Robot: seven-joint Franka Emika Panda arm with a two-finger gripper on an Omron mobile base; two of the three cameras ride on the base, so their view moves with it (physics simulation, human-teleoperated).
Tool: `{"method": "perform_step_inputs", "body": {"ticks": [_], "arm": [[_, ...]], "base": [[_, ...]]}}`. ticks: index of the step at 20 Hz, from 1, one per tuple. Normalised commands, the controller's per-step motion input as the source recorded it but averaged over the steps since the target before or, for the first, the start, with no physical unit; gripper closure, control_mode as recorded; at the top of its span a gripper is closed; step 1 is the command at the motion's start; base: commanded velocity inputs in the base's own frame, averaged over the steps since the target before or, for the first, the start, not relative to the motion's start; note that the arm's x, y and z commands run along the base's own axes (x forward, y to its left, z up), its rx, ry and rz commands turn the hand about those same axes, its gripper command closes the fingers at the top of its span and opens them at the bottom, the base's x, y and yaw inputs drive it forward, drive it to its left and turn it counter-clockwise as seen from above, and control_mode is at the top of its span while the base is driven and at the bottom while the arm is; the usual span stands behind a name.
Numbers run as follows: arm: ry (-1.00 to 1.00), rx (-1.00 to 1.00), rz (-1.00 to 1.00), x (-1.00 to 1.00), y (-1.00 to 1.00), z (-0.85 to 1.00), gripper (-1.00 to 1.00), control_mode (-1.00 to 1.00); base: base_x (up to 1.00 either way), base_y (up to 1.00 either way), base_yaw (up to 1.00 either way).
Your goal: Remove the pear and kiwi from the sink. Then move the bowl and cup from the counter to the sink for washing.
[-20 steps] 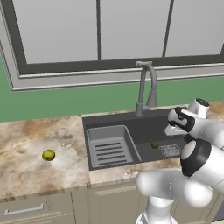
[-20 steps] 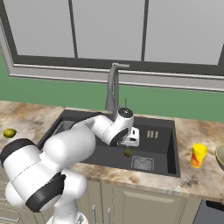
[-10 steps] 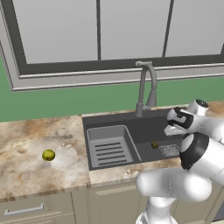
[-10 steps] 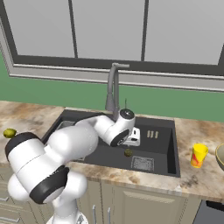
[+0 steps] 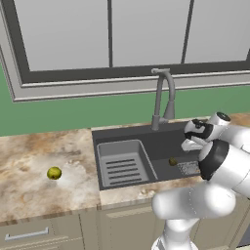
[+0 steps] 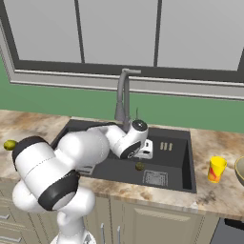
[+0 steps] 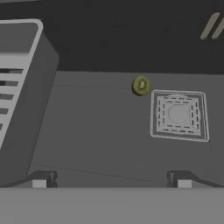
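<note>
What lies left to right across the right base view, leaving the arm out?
Pear → faucet → kiwi → drain → cup → bowl.

You can see the pear [image 5: 54, 173], a small roundish yellow-green fruit, resting on the counter [image 5: 29, 195], the beige-and-brown marbled worktop, well to the left of the sink [image 5: 166, 140]. The sink is a dark grey recessed basin with a lighter grey ribbed tray at its left end and a tall gooseneck faucet at the back. The kiwi [image 7: 141, 85], small, oval and olive-brown, lies on the basin floor just beside the square drain grate, apart from the tray. On the counter right of the sink stands your yellow cup [image 6: 217, 169], upright, with the tan bowl [image 6: 240, 170] just beyond it at the picture's edge.
</note>
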Motion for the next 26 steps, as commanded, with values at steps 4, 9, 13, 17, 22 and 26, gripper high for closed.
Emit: {"method": "perform_step_inputs", "body": {"ticks": [4,9,13,17,22,26], "arm": [[-0.02,0.04,0.0,0.14,-0.01,-0.09,-1.0,-1.0],[0.0,0.01,0.0,0.16,0.0,-0.1,-1.0,-1.0],[0.0,0.0,0.0,0.17,-0.01,-0.12,-1.0,-1.0],[0.0,0.0,0.0,0.18,-0.03,-0.12,-1.0,-1.0],[0.0,0.0,0.0,0.16,-0.03,-0.14,-1.0,-1.0],[0.0,0.0,0.0,0.14,-0.06,-0.13,-1.0,-1.0]], "base": [[0.0,0.0,0.0],[0.0,0.0,0.0],[0.0,0.0,0.0],[0.0,0.0,0.0],[0.0,0.0,0.0],[0.0,0.0,0.0]]}}
